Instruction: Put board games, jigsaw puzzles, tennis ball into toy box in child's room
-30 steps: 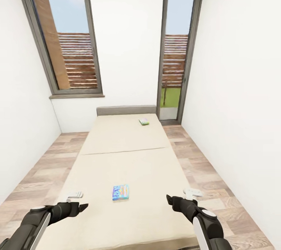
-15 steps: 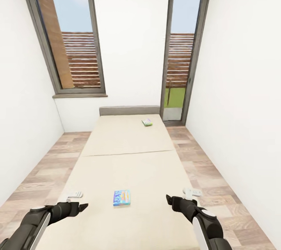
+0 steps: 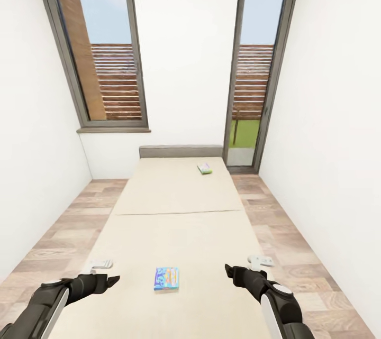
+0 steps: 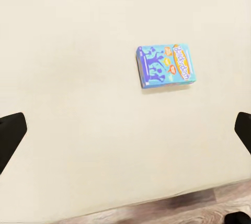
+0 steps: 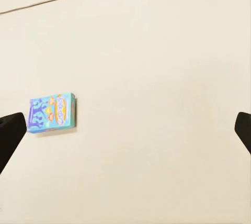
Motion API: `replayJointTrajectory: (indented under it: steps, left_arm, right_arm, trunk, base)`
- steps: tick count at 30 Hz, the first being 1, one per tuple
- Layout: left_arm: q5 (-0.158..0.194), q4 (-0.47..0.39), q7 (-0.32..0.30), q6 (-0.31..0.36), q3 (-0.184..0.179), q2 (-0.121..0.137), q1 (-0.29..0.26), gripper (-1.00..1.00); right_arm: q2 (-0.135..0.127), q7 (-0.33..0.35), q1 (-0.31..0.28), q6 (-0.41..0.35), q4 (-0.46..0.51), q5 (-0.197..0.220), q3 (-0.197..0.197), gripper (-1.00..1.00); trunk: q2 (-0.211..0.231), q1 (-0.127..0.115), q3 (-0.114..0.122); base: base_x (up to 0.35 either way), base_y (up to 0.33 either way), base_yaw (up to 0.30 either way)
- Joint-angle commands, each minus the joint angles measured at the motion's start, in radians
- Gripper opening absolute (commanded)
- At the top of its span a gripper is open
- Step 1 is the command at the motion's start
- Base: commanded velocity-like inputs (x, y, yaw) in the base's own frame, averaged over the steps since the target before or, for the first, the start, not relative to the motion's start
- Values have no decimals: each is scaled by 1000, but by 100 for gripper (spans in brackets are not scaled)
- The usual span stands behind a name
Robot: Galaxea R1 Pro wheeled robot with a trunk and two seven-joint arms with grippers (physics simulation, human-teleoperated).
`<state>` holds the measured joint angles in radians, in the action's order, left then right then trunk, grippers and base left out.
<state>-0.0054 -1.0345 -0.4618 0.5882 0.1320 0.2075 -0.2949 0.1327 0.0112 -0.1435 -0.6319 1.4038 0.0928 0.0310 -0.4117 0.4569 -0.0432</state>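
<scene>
Facing bed (image 3: 174, 207) | blue game box (image 3: 166, 278) near foot, green-white box (image 3: 205, 168) near headboard | both jaws wide, empty

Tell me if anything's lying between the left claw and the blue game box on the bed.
Nothing visible. Bare beige sheet runs from the open left claw to the blue game box, which lies flat on the bed between both claws.

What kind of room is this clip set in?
Likely a bedroom: a low beige-sheeted bed with a grey headboard, two tall dark-framed windows, and wood-plank floor.
</scene>
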Motion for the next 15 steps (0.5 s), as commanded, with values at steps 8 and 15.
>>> replayJointTrajectory:
  steps: [8, 15]
  left_arm:
    - [-1, -1, -4, 6, 2, -1, -1, 100]
    - [-1, -1, -3, 6, 3, -1, -1, 100]
  right_arm:
    - [1, 1, -1, -5, 1, 10, 2, 100]
    - [1, 1, -1, -5, 1, 10, 1, 100]
  trunk:
    - [-2, 1, -2]
    - [-2, 1, -2]
  base:
    - [83, -60, 83]
    - [115, -29, 4]
